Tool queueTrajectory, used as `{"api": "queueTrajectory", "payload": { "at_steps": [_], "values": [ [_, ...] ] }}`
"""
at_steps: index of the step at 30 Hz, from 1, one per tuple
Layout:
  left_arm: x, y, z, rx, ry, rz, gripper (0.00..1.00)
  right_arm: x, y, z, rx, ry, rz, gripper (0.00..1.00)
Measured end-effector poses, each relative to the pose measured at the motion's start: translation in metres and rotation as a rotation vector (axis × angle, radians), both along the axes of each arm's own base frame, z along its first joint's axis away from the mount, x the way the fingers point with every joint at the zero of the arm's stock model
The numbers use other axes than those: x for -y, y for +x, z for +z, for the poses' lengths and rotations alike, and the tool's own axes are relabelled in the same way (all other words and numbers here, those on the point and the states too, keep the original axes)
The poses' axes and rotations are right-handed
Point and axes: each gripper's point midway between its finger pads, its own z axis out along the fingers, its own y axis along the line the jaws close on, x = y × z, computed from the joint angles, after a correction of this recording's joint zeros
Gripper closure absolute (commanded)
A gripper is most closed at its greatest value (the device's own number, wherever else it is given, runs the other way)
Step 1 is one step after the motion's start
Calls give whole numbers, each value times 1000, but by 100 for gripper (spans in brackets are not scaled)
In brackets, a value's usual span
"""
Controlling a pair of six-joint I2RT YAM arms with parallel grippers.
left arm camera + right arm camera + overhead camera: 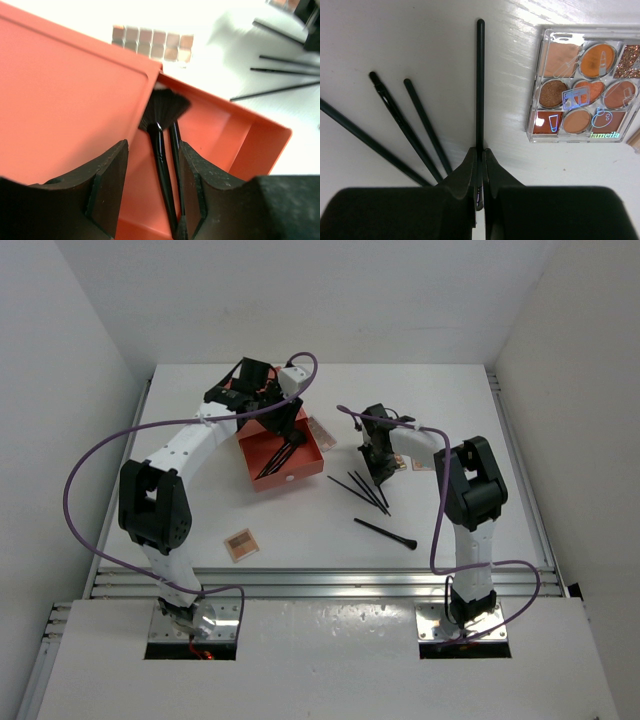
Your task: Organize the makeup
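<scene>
My left gripper [287, 430] [152, 190] is open above the orange-red drawer [300, 462] [260, 145]. A black fan brush [162, 107] and a second thin black brush [175, 145] lie in the drawer between its fingers. My right gripper [379, 468] [480, 150] is shut on a thin black stick [480, 85] low over the table. Three more black sticks [366, 491] [402, 125] lie just left of it. A multicoloured palette [585, 85] [421, 463] lies to its right. A black brush [385, 533] lies nearer. A small tan palette [241, 543] lies front left.
The flat orange-red box top [60, 100] fills the left of the left wrist view. A tan-pan palette [152, 43] [322, 432] lies just beyond the drawer. White walls enclose the table on three sides. A metal rail [320, 580] runs along the near edge.
</scene>
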Motion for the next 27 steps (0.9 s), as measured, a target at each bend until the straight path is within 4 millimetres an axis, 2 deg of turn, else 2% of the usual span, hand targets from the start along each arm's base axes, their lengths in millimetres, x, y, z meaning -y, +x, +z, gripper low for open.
{"api": "queueTrajectory", "payload": {
  "at_steps": [2, 5, 9, 13, 16, 18, 21, 24, 27],
  "values": [
    [4, 3, 11, 20, -11, -7, 51, -1, 0, 0, 0, -9, 4, 100],
    [5, 1, 17, 25, -16, -24, 54, 0, 1, 0, 0, -14, 12, 100],
    [5, -7, 21, 41, 12, -86, 55, 0, 1, 1, 7, -15, 41, 100],
    [3, -19, 39, 140, 73, -220, 55, 3, 2, 14, 34, -14, 80, 100],
    [4, -30, 61, 254, 136, -342, 51, 0, 5, 41, 70, 37, 95, 100],
    [9, -34, 78, 354, 178, -431, 48, -4, 11, 68, 117, 86, 98, 100],
    [25, -46, 93, 499, 248, -576, 45, -13, 10, 109, 176, 184, 95, 100],
    [47, -62, 94, 638, 322, -732, 41, -33, -3, 147, 202, 329, 84, 100],
    [65, -85, 80, 775, 392, -886, 41, -57, -17, 176, 200, 472, 78, 100]
  ]
}}
